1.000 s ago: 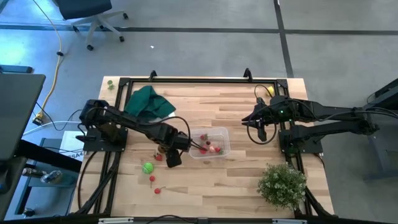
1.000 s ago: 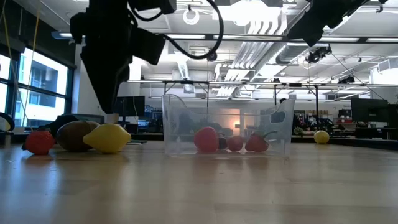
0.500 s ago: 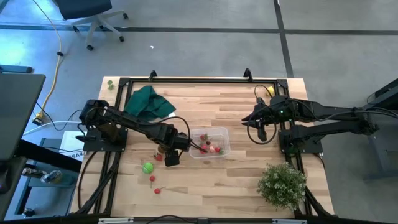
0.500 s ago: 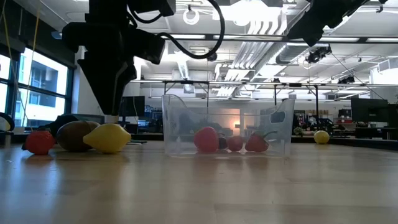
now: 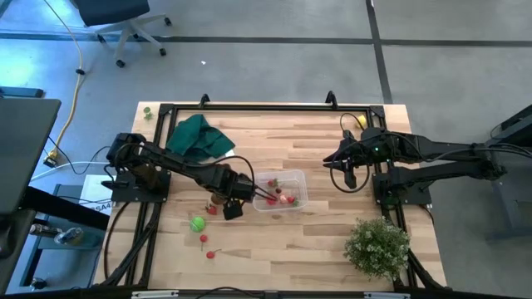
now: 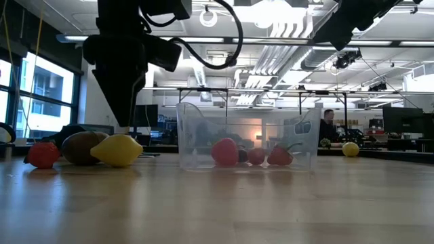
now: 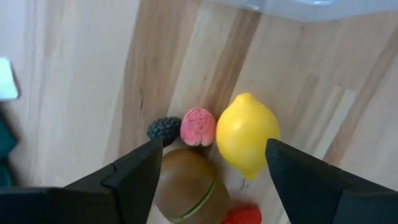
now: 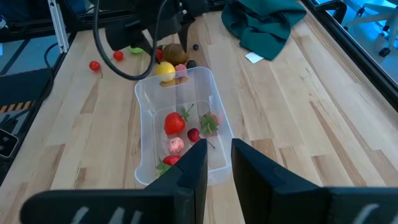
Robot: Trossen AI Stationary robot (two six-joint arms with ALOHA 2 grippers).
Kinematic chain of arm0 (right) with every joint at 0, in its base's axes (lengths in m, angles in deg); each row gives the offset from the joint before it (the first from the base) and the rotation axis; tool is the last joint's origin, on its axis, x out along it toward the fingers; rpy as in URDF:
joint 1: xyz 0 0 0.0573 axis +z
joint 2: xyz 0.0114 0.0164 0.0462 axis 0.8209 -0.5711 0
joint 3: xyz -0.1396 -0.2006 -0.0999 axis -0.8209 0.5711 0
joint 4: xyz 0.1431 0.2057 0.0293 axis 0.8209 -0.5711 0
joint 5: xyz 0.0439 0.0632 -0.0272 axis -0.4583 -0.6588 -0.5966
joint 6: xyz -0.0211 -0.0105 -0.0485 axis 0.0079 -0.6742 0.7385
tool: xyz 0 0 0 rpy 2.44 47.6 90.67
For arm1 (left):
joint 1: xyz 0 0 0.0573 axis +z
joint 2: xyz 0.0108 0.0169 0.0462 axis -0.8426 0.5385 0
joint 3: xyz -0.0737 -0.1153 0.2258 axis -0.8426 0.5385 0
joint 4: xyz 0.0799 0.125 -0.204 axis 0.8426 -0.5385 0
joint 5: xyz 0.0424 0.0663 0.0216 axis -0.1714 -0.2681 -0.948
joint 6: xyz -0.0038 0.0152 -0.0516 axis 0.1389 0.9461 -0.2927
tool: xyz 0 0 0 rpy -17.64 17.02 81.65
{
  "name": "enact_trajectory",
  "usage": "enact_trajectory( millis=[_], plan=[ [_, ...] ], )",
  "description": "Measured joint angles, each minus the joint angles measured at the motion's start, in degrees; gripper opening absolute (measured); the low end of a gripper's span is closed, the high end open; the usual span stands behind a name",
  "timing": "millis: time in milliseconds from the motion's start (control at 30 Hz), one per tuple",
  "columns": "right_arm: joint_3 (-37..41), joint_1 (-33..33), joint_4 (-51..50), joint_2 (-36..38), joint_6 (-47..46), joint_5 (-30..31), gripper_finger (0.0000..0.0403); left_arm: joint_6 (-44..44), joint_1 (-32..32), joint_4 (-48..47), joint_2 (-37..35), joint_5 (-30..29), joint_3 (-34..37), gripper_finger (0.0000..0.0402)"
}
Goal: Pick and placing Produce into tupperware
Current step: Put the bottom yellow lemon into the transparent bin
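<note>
While the tupperware (image 5: 280,191) sits just beyond the fingertips with several red pieces already inside, the left gripper (image 7: 211,168) has shifted slightly toward the loose cluster beside it over the last second, fingers spread wide and empty. Between them lie the brown kiwi (image 7: 189,186), the yellow lemon (image 7: 246,134) and a small pink piece (image 7: 198,127), so a pick appears imminent. Well apart, the right gripper (image 5: 347,177) waits, fingers parted.

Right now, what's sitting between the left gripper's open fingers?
In the left wrist view, the left gripper brackets the yellow lemon, a pink berry and the brown kiwi.
</note>
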Motion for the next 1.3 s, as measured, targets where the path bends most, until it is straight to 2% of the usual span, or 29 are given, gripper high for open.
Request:
enact_trajectory(
  millis=[200,400,667,1300],
  plan=[
    [0.0,0.0,0.0,0.0,0.0,0.0,0.0062,-3.1,0.0,0.3,0.7,0.2,0.6,0.027],
    [0.0,0.0,-0.1,0.0,0.0,0.0,0.0062,-3.8,-0.4,3.9,1.3,3.7,3.4,0.0259],
    [0.0,0.0,-0.2,0.0,0.0,0.0,0.0062,-4.3,-1.2,6.2,1.6,3.8,3.5,0.0253],
    [0.0,0.0,-0.2,0.0,0.0,0.0,0.0062,2.4,-1.2,9.6,5.6,5.4,3.5,0.0253]
  ],
)
